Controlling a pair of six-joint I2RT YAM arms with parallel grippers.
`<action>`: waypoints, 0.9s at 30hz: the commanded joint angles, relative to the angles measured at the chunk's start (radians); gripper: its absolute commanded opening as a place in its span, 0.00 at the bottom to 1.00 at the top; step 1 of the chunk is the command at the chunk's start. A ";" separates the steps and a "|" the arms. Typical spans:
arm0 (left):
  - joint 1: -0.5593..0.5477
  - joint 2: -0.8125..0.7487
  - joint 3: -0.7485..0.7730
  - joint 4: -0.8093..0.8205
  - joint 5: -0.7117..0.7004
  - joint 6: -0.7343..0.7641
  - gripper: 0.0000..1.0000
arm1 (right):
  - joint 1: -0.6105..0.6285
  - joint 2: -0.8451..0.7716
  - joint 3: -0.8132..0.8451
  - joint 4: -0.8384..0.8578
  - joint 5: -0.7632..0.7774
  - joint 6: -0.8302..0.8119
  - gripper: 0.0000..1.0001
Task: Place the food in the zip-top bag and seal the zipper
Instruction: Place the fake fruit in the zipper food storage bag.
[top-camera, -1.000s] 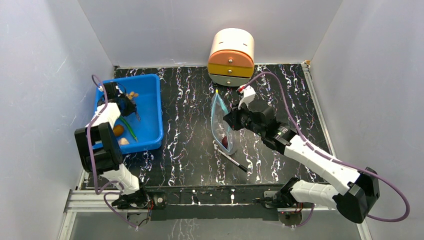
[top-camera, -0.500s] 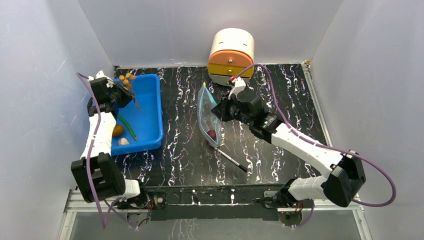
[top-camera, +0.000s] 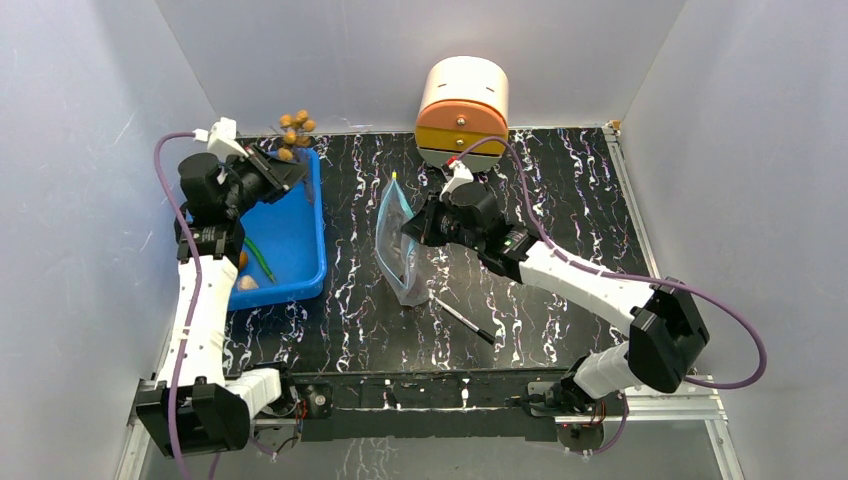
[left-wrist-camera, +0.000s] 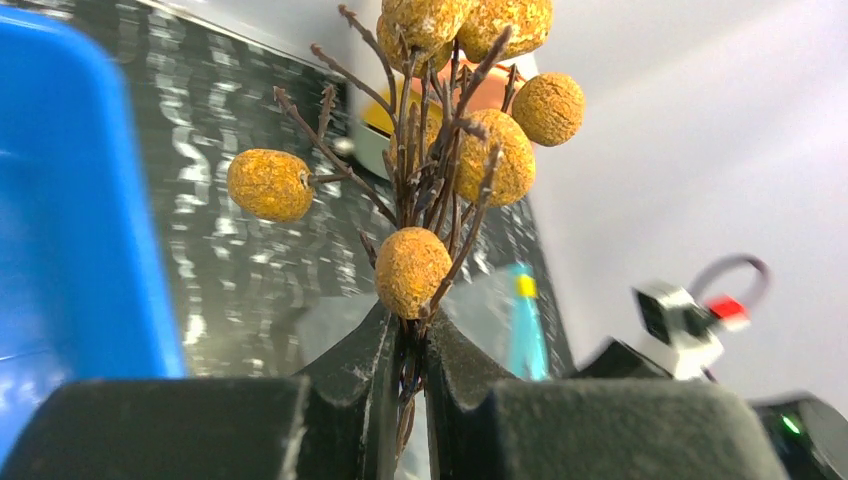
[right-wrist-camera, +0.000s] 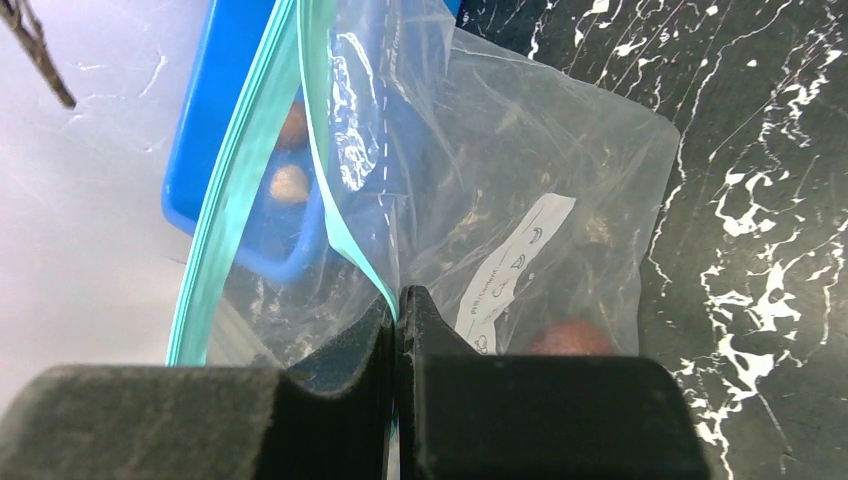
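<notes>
Our left gripper (left-wrist-camera: 410, 345) is pinching the brown-balled twig (left-wrist-camera: 487, 155), balls pointing outward. Our right gripper (right-wrist-camera: 395, 305) is clamping the upright clear plastic bag (right-wrist-camera: 540, 160) at its teal zipper (right-wrist-camera: 225, 200).

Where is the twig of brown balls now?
The twig of brown balls is on the left of the top view, pinched in the left gripper, over the far corner of the blue tray, left of the zip-top bag.

Tray (top-camera: 297, 240) left of bag (top-camera: 392, 232)
</notes>
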 joint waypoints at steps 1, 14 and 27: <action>-0.109 -0.024 0.033 0.076 0.168 -0.071 0.08 | 0.009 0.011 0.070 0.060 -0.001 0.114 0.00; -0.364 -0.048 -0.139 0.507 0.237 -0.205 0.09 | 0.027 0.051 0.061 0.122 -0.025 0.216 0.00; -0.460 -0.081 -0.390 0.749 0.181 -0.071 0.12 | 0.032 0.024 0.069 0.149 -0.021 0.265 0.00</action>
